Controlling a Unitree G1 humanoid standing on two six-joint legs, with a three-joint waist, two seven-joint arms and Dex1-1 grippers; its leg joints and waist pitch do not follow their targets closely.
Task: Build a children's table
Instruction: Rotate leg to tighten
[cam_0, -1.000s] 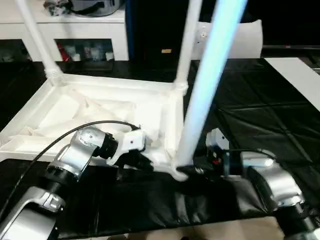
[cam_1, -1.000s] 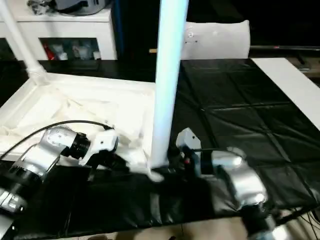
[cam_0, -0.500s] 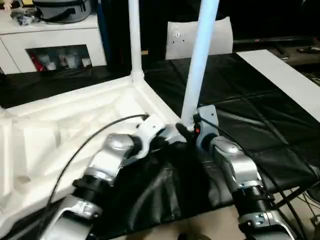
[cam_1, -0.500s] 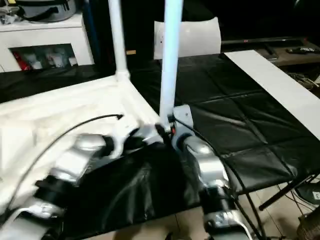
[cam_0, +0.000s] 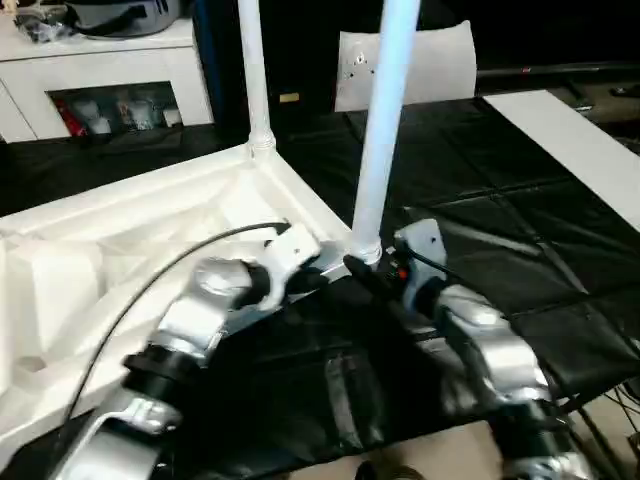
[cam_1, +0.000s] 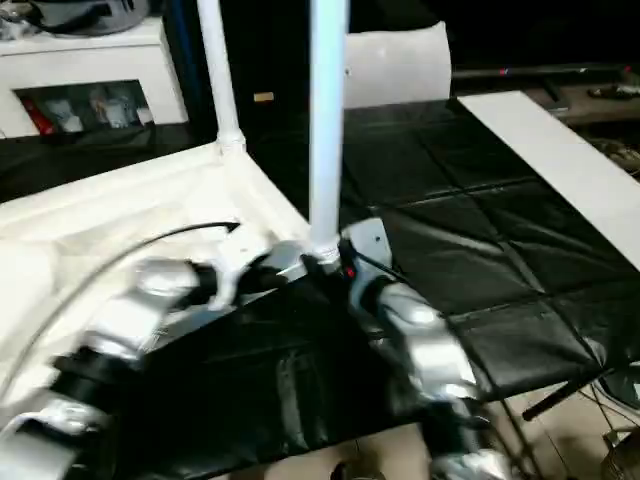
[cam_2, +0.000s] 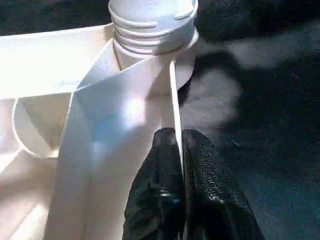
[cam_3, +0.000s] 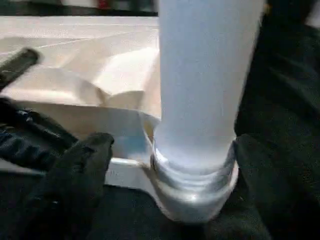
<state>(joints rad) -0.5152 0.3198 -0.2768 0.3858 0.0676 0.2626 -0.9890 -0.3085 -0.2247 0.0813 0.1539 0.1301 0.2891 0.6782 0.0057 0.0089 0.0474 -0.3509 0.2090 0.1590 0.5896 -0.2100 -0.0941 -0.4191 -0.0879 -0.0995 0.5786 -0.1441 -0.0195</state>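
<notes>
Head views: the white plastic square table top (cam_0: 150, 235) lay ribbed underside up on the black-covered work surface (cam_0: 500, 210), with one long tapered white leg (cam_0: 383, 120) upright in its near right corner socket and a second white leg (cam_0: 252, 70) upright at the far corner. Left wrist view: the left gripper (cam_2: 180, 150) was pinched shut on the thin white edge wall (cam_2: 172, 100) of the top, just beside the socket. Right wrist view: both black fingers (cam_3: 75, 175) of the right gripper (cam_0: 372, 272) stood open on either side of the leg's base.
</notes>
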